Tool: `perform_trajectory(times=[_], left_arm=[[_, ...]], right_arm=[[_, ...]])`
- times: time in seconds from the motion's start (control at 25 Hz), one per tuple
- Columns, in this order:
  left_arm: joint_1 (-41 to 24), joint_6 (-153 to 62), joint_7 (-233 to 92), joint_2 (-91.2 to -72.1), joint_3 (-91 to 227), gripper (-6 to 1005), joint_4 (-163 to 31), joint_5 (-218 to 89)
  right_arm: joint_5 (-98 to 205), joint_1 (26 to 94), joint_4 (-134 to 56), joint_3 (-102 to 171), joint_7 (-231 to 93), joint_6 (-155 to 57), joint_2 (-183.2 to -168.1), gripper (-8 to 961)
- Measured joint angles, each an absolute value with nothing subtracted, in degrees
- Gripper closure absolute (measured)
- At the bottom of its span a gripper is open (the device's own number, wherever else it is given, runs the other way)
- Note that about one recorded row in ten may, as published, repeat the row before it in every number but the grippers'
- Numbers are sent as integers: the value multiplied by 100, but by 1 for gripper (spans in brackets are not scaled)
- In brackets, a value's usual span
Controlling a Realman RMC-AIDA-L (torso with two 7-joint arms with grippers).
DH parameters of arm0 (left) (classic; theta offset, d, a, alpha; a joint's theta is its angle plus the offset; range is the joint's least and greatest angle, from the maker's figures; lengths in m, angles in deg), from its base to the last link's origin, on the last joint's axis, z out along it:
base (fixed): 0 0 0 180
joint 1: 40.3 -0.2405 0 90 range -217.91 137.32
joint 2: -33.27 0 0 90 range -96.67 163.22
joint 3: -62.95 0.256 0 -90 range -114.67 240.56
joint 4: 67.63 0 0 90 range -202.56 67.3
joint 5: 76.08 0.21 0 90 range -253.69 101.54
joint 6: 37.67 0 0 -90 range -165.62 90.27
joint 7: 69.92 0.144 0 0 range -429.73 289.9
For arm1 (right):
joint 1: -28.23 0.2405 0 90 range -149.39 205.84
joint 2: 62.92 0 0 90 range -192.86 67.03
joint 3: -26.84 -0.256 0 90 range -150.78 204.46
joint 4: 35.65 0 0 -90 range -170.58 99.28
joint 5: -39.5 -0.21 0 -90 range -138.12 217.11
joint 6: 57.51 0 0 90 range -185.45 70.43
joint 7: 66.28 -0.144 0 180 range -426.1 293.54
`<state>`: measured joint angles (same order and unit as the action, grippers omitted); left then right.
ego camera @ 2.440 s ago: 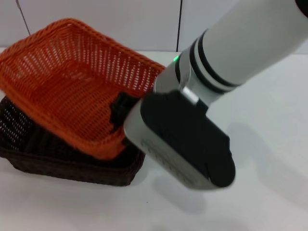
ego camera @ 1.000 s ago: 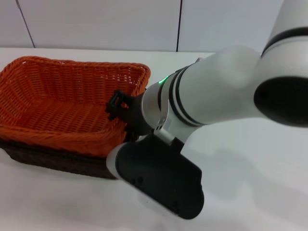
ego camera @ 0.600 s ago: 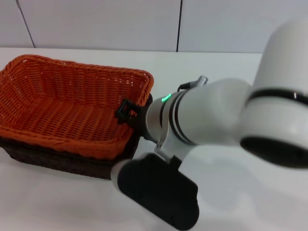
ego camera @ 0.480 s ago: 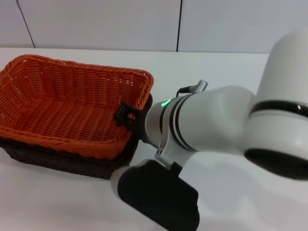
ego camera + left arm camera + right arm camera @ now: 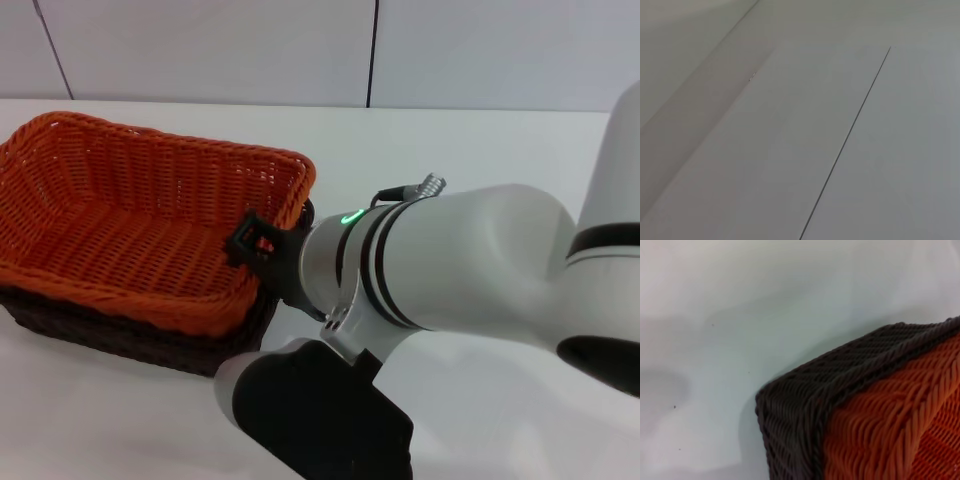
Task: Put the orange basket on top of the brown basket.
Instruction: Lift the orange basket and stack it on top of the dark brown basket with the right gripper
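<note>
I can read no writing, label, brand, number or sign anywhere before me. The orange basket (image 5: 150,225) and the brown basket (image 5: 130,335) under it are plain weave with no tag, and the white table (image 5: 480,140) bears no markings. My right arm (image 5: 450,270) shows only a small green light (image 5: 350,216), which carries no letters or digits.

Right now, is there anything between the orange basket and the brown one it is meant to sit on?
Nothing visible. The orange basket already sits nested in the brown basket, whose dark rim shows around it. The right hand is at the orange basket's near right corner. The left hand is out of view.
</note>
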<state>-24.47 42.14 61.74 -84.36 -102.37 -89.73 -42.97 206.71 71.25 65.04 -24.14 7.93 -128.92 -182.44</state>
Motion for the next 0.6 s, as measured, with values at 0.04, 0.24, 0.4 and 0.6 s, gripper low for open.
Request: perform_trajectory(times=[0.04,0.24,0.4,0.6], left_arm=[[-2451,4223,6174,-8435,-10238,412,-8976,-4302],[-2430,4227,6174,-8435,-10237,412,-8978,-4304],[-2415,4229,6174,-8438,-10237,412,-8978,-4304],[-2400,4231,6174,-8441,-10237,412,-8962,-4304]], right_arm=[[20674,7107,6559,-2448,738,-12928,-18240,614],[20682,7100,6609,-2700,655,-12885,-18217,615],[20684,7147,6575,-2876,654,-12824,-18211,615],[20684,7226,6575,-3015,634,-12901,-18210,616]])
